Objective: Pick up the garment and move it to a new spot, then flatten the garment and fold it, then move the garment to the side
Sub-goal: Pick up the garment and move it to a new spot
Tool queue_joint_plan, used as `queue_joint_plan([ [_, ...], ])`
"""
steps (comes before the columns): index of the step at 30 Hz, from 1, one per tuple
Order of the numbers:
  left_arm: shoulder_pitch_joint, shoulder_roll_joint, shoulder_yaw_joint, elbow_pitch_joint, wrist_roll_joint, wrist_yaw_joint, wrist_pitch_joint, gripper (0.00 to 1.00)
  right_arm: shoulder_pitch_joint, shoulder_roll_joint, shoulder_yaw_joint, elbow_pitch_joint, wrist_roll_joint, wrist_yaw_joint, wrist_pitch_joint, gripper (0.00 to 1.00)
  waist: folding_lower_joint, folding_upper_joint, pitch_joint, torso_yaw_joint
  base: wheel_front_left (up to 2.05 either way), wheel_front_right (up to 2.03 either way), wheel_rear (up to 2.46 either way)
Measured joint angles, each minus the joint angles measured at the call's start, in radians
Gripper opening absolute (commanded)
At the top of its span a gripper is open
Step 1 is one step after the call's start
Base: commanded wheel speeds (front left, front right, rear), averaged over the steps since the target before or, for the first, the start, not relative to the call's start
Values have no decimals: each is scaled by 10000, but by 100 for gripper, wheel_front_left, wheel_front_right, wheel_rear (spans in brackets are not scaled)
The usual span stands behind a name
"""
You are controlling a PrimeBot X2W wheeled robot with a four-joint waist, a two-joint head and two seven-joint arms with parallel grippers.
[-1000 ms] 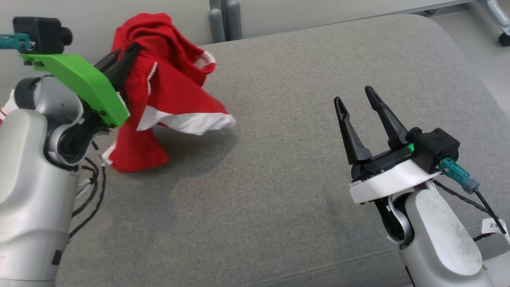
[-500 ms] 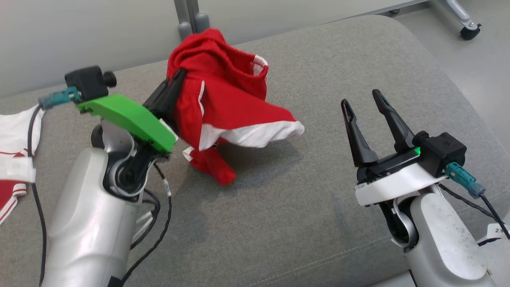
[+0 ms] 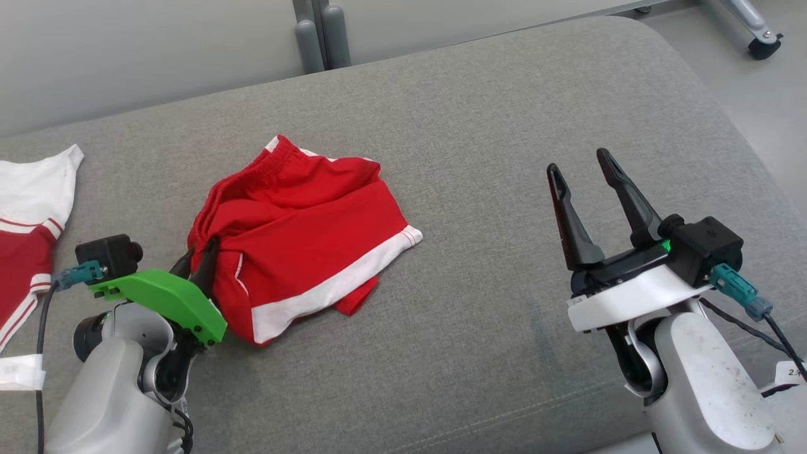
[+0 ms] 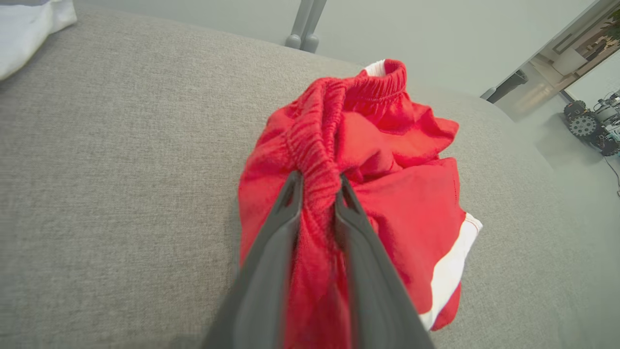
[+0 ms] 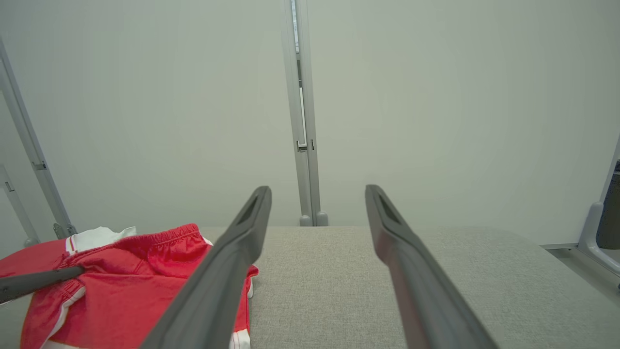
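Fingers (image 4: 286, 213) of my left gripper (image 4: 317, 182) pinch the gathered elastic waistband of the red fabric shorts with white hem bands (image 3: 302, 233).
The shorts lie crumpled on the grey woven cushion (image 3: 504, 157), left of centre; my right gripper (image 3: 578, 160) hovers well apart, fingers spread.

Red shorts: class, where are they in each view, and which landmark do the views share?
Head view: red shorts left of centre.
Left wrist view: red shorts at centre.
Right wrist view: red shorts lower left.
Shared landmark: grey double post at the back.
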Motion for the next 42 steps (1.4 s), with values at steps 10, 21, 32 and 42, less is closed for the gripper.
queue_joint_plan([
  [10,2,-117,-65,777,86,-6,-742,100,1,8,140,109,0,13,0,100,0,0,-24,346,0,0,0],
  [21,-49,-107,-192,487,518,-73,-1860,100,104,10,238,245,2,96,0,100,0,0,-124,510,0,0,0],
  [32,45,-98,-616,12,1296,-140,-2621,100,265,-6,-2,384,4,96,0,100,0,0,-323,731,0,0,0],
  [42,853,259,-477,-823,2243,293,-2823,100,394,4,-113,412,17,98,0,100,0,0,-504,842,0,0,0],
])
